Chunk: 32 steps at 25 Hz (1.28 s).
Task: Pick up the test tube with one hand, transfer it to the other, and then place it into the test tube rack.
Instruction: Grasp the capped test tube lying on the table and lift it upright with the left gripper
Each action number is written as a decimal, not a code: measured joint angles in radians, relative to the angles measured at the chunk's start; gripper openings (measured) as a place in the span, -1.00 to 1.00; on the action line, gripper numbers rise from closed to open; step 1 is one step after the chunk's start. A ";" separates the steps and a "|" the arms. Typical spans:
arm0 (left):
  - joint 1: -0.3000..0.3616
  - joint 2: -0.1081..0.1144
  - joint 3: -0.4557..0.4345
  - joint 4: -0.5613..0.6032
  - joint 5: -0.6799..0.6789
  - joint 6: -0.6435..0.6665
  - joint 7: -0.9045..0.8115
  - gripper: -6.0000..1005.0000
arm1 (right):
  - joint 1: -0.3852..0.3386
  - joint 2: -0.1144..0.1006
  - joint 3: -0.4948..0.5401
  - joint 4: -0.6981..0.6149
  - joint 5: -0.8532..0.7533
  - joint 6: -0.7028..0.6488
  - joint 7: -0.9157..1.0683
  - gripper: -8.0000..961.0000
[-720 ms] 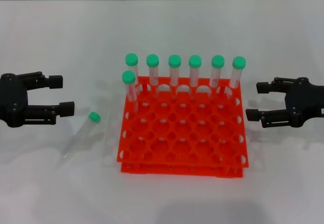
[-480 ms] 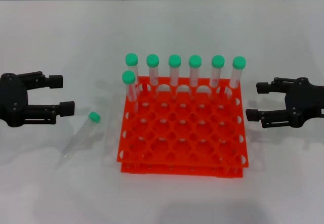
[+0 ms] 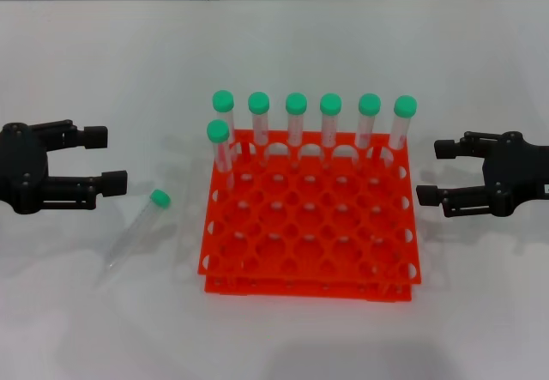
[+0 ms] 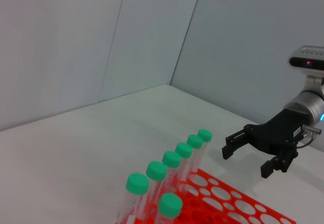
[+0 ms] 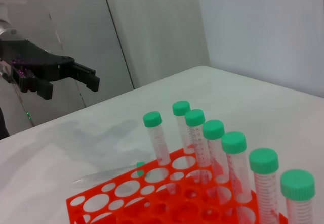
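i have the broad white tabletop (image 3: 103, 328) filling my head view, and the biggest thing on it is the bright orange-red plastic two-tier square test tube rack (image 3: 310, 234) with its grid of round holes, sitting near the middle. seven clear plastic tubes with green screw caps (image 3: 296, 118) stand upright in it: six in a line along the far row, and one more (image 3: 219, 144) just in front of that row at the rack's left corner.

to the left of the rack, my left gripper (image 3: 110, 157), black, two-fingered, is held off the table, pointing toward the rack, fingers spread apart with nothing between them. in the right wrist view it (image 5: 90, 78) shows beyond the rack, again spread.

on the other side, close beside the rack's right edge, my right gripper (image 3: 433, 172), also black with two fingers, points inward at the rack. its fingers are parted too and hold nothing. the left wrist view shows it (image 4: 247, 155) past the row of caps, on a silver wrist.

the slim clear plastic test tube with conical tip and green screw cap (image 3: 137, 231) lies flat on the table between the left gripper and the rack, just beside the rack's left edge without touching it, cap end toward the far side, tip toward me. neither gripper touches it.
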 joint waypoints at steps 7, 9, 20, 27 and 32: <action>0.000 0.000 0.000 0.000 0.000 0.000 -0.003 0.69 | 0.000 0.000 0.000 0.000 0.000 0.001 0.000 0.79; 0.000 0.002 0.000 0.000 0.002 0.000 -0.009 0.69 | 0.000 0.000 0.000 0.000 0.000 0.002 0.000 0.79; -0.050 0.042 0.002 0.015 0.160 -0.002 -0.194 0.67 | 0.000 0.002 0.000 0.000 0.007 0.003 0.000 0.79; -0.146 0.046 0.005 0.020 0.414 -0.023 -0.341 0.65 | 0.007 0.004 0.000 0.000 0.009 0.001 0.000 0.79; -0.190 0.026 0.008 0.015 0.516 -0.039 -0.388 0.64 | 0.008 0.005 0.000 0.000 0.011 -0.001 0.003 0.79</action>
